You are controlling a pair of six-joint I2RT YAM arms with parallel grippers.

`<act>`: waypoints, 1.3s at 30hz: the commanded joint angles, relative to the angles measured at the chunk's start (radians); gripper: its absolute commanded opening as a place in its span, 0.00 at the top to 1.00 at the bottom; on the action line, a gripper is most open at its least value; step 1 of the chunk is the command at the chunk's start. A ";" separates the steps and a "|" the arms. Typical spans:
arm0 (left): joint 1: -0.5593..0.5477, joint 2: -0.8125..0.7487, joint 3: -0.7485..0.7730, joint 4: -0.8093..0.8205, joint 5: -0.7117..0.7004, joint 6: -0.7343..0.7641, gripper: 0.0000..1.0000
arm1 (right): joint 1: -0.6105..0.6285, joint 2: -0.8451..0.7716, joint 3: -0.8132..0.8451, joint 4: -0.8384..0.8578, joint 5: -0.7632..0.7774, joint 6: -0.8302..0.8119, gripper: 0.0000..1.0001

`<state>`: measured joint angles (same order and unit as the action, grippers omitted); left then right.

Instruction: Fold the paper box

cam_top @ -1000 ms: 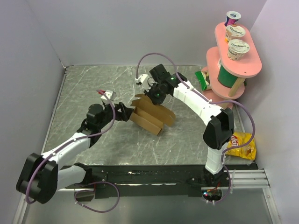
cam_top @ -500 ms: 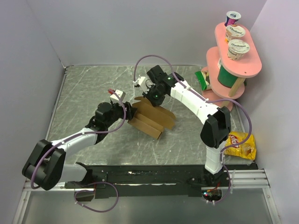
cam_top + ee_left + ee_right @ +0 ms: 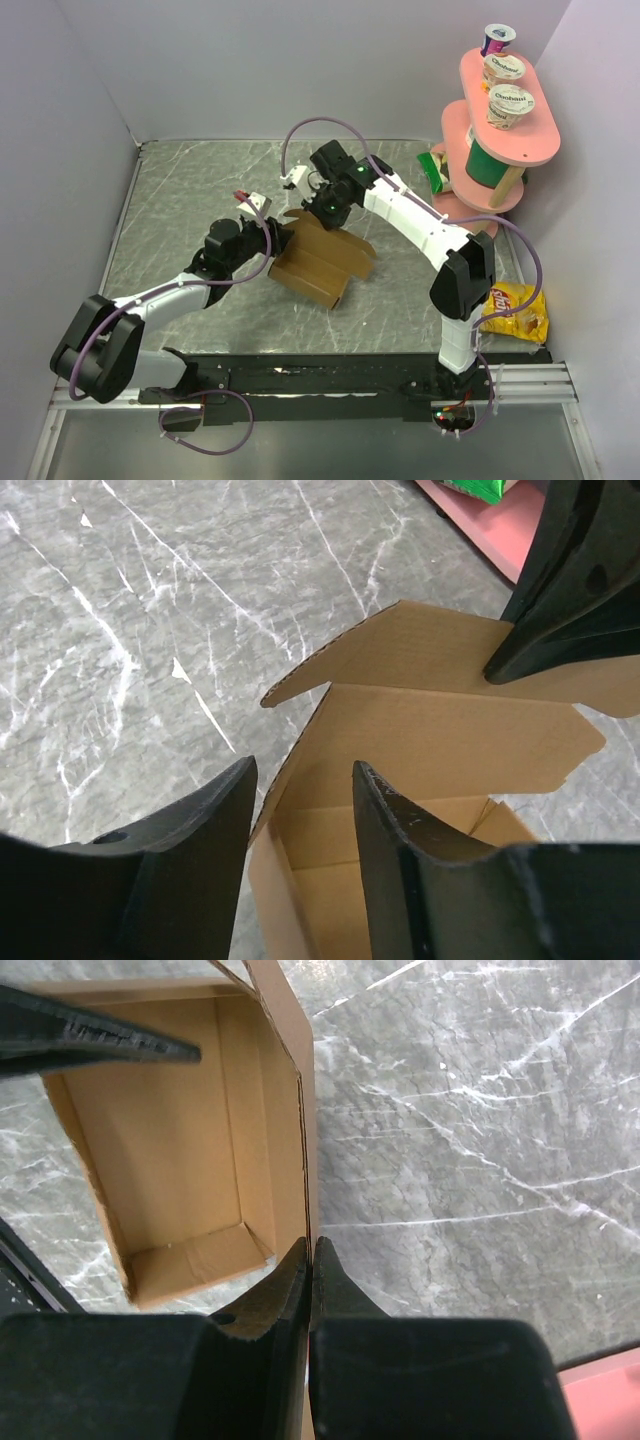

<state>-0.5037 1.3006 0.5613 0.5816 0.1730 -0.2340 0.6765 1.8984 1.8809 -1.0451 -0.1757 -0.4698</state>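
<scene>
The paper box (image 3: 325,262) is plain brown cardboard, half formed, with its open side up and flaps standing, at the middle of the marble table. My right gripper (image 3: 325,208) is shut on the thin far wall of the box (image 3: 160,1130), which is pinched between its tips (image 3: 311,1243). My left gripper (image 3: 276,243) is at the box's left end. In the left wrist view its jaws (image 3: 305,767) stand apart, astride the left wall of the box (image 3: 440,730), with a gap on each side. The right gripper's finger (image 3: 560,600) holds the raised flap there.
A pink three-tier stand (image 3: 500,120) with yogurt cups and a green can stands at the back right. A green packet (image 3: 432,170) lies on its lowest shelf. A yellow chips bag (image 3: 515,310) lies near the right arm's base. Grey walls close the table's left, back and right.
My left gripper has moved right to the box's left wall and its jaws have narrowed. The right gripper has shifted slightly left with the wall, and the box has turned a little.
</scene>
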 commanded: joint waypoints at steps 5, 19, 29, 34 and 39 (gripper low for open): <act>-0.002 0.012 0.023 0.063 0.002 -0.044 0.59 | 0.014 -0.081 0.055 0.003 0.031 0.032 1.00; -0.047 0.069 0.035 0.061 -0.151 -0.145 0.80 | 0.067 -0.071 0.064 0.069 0.085 0.158 0.95; -0.055 0.101 0.019 0.106 -0.219 -0.188 0.99 | 0.077 -0.111 0.027 0.144 0.058 0.266 0.48; -0.055 0.072 -0.034 0.147 -0.231 -0.087 0.99 | 0.037 -0.247 -0.086 0.253 0.113 0.351 0.09; -0.053 0.026 -0.046 0.077 -0.270 -0.045 0.99 | -0.106 -0.494 -0.398 0.474 -0.088 0.450 0.00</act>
<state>-0.5549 1.3834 0.5194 0.6422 -0.0528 -0.3317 0.6792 1.6249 1.6802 -0.7925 -0.1448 -0.1295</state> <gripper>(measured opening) 0.024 0.989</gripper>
